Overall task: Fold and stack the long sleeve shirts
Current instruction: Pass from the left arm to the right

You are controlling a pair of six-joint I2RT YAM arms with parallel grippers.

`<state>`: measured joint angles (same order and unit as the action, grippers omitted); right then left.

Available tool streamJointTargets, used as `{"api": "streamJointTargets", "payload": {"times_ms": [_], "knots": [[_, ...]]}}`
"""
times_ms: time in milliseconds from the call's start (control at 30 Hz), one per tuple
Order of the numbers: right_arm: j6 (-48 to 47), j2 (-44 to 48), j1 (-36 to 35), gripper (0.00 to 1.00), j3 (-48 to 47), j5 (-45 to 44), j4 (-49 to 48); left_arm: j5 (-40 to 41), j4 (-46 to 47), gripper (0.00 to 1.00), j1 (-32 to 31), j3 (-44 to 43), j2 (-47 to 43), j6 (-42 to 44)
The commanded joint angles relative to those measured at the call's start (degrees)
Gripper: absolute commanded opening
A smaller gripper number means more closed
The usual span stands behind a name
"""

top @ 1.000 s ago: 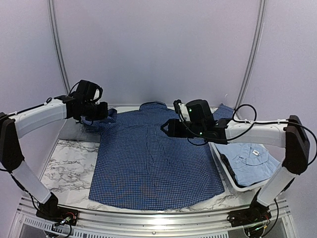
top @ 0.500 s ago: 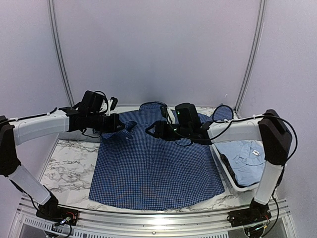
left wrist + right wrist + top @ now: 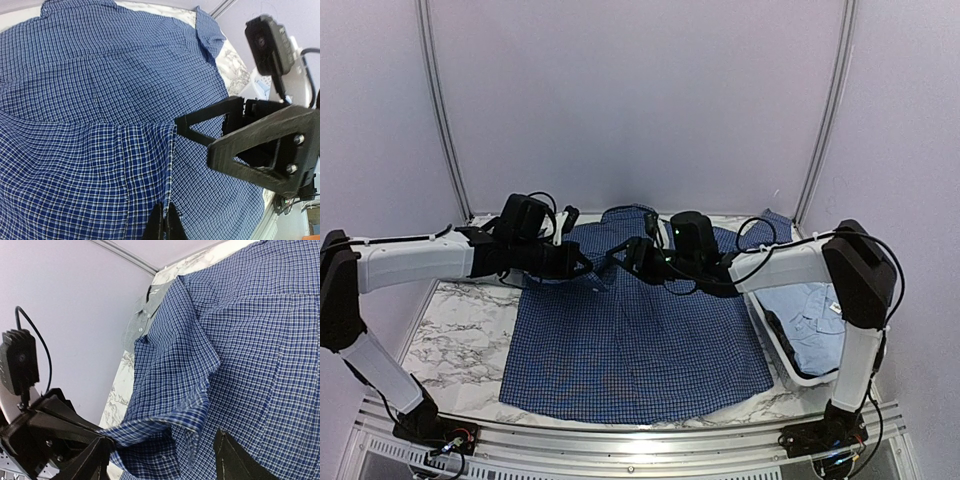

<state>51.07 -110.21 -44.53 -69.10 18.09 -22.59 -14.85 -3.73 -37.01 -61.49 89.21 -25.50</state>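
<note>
1. The dark blue checked shirt [image 3: 640, 340] lies spread flat across the middle of the marble table [image 3: 450, 330], collar at the far side.
2. The left gripper [image 3: 162, 212] is pinched tight on the edge of that shirt's left sleeve [image 3: 100, 170], holding it lifted over the shirt's body.
3. The right gripper [image 3: 162, 440] is just right of it, jaws spread wide around the sleeve's fold and clamping nothing.
4. The light blue shirt [image 3: 820, 320] lies in a white bin [image 3: 775, 345] on the right.
5. The grey shirt [image 3: 141, 315] lies at the far left.
</note>
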Motion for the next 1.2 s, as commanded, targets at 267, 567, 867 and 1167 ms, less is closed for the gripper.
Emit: {"api": "streamJointTargets", "payload": {"times_ms": [267, 567, 867, 1167], "knots": [[5.0, -2.6, 0.3, 0.65, 1.8, -1.5, -3.5, -0.7, 4.8, 0.0, -1.8, 1.6, 3.5, 0.2], [4.4, -4.4, 0.4, 0.65, 0.7, -1.6, -1.6, -1.8, 6.2, 0.0, -2.1, 1.9, 4.4, 0.3], [7.2, -5.3, 0.4, 0.64, 1.1, -0.2, -5.3, -3.6, 6.7, 0.0, -2.3, 2.1, 5.8, 0.7], [9.3, -3.2, 0.5, 0.64, 4.8, -0.7, -10.9, -3.7, 7.5, 0.0, -2.4, 2.8, 7.9, -0.1]]}}
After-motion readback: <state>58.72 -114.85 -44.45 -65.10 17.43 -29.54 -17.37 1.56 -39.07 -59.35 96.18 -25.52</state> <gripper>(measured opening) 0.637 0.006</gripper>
